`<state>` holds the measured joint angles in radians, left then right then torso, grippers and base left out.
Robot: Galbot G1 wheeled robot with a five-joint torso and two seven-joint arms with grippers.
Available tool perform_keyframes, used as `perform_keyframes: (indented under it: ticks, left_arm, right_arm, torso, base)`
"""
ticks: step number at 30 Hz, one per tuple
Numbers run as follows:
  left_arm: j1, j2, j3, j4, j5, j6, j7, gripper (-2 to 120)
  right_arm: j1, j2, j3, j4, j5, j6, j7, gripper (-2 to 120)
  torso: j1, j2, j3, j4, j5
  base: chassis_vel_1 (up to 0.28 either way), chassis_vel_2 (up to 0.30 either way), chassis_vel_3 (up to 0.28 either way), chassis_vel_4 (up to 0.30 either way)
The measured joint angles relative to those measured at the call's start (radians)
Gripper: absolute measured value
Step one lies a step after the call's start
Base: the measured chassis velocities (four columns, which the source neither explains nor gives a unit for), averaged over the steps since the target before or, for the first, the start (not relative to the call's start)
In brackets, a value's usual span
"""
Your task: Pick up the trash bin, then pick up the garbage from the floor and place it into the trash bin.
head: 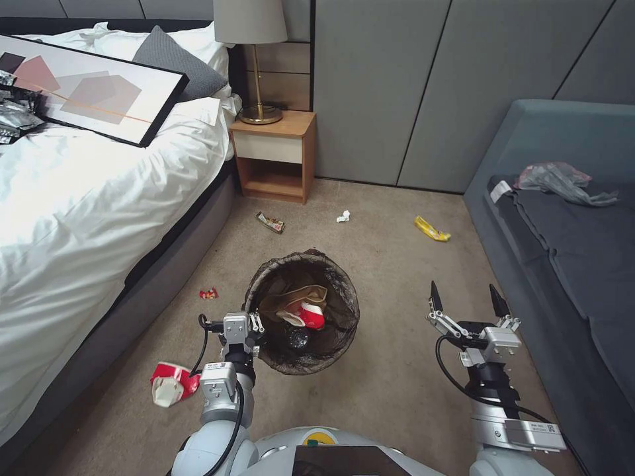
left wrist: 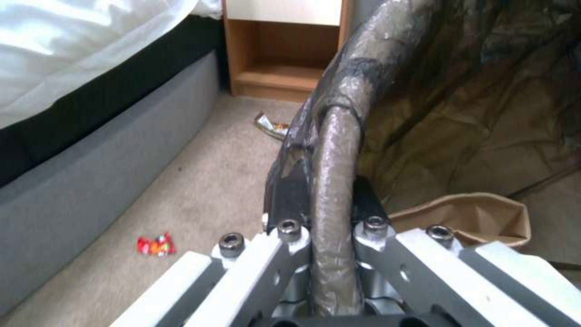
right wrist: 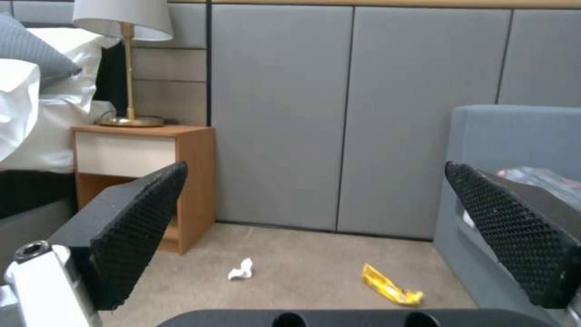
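The trash bin [head: 301, 311] sits in the middle of my head view, over the carpet between the bed [head: 99, 198] and the grey sofa [head: 562, 251]. My left gripper [head: 254, 325] is clamped on the near-left part of its rim. Inside the bin I see a tan paper bag [head: 297, 297] and a red-and-white wrapper [head: 307, 316]. My right gripper [head: 465, 301] hangs to the right of the bin, well apart from it, fingers spread wide and holding nothing. Litter lies on the carpet: a small red wrapper [head: 209, 293] near the bed base, a red-and-white carton [head: 170, 383] beside my left arm, a dark snack wrapper [head: 270, 222] in front of the nightstand [head: 272, 155], a white tissue wad [head: 343, 216] and a yellow packet [head: 431, 230] further right. A grey plastic bag [head: 559, 180] rests on the sofa.

From the left wrist, the fingers [left wrist: 290, 200] pinch the bag-covered rim [left wrist: 336, 172] from both sides (one inside, one outside). The paper bag [left wrist: 478, 213] shows within the bin, and the red wrapper [left wrist: 156, 244] lies on the carpet near the bed base.

From the right wrist, the two black pads [right wrist: 136, 227] stand far apart with nothing between them. Beyond them the tissue wad [right wrist: 241, 269] and yellow packet [right wrist: 390, 285] lie on the floor before the wall, with the nightstand [right wrist: 145, 168] and lamp [right wrist: 124, 59] off to one side.
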<state>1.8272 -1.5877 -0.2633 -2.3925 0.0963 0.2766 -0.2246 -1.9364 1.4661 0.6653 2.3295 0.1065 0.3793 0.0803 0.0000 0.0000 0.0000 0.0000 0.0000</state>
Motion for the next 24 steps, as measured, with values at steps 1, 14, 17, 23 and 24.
perform_keyframes:
  ticks: [1,14,17,23,24]
  left_arm:
    - [0.0,0.0,0.0,0.0,0.0,0.0,0.0,0]
    - [0.0,0.0,0.0,0.0,0.0,0.0,0.0,0]
    - [0.0,0.0,0.0,0.0,0.0,0.0,0.0,0]
    - [0.0,0.0,0.0,0.0,0.0,0.0,0.0,0]
    - [0.0,0.0,0.0,0.0,0.0,0.0,0.0,0]
  right_arm:
    - [0.0,0.0,0.0,0.0,0.0,0.0,0.0,100]
    - [0.019,-0.005,0.012,0.001,0.007,-0.01,-0.009,100]
    - [0.022,-0.006,0.016,0.001,0.008,-0.01,-0.016,100]
    - [0.035,-0.011,0.022,-0.013,0.009,-0.005,-0.02,100]
    - [0.035,-0.011,0.022,-0.013,0.009,-0.005,-0.02,100]
  torso:
    - [0.0,0.0,0.0,0.0,0.0]
    - [0.0,0.0,0.0,0.0001,-0.0003]
    - [0.0,0.0,0.0,-0.0001,0.0003]
    - [0.0,0.0,0.0,-0.0001,0.0001]
    - [0.0,0.0,0.0,-0.0001,0.0001]
  base:
    - [-0.201,0.195,0.192,-0.172]
    - [-0.229,0.233,0.239,-0.23]
    - [-0.23,0.221,0.205,-0.237]
    - [-0.232,0.214,0.222,-0.228]
    - [-0.235,0.196,0.242,-0.241]
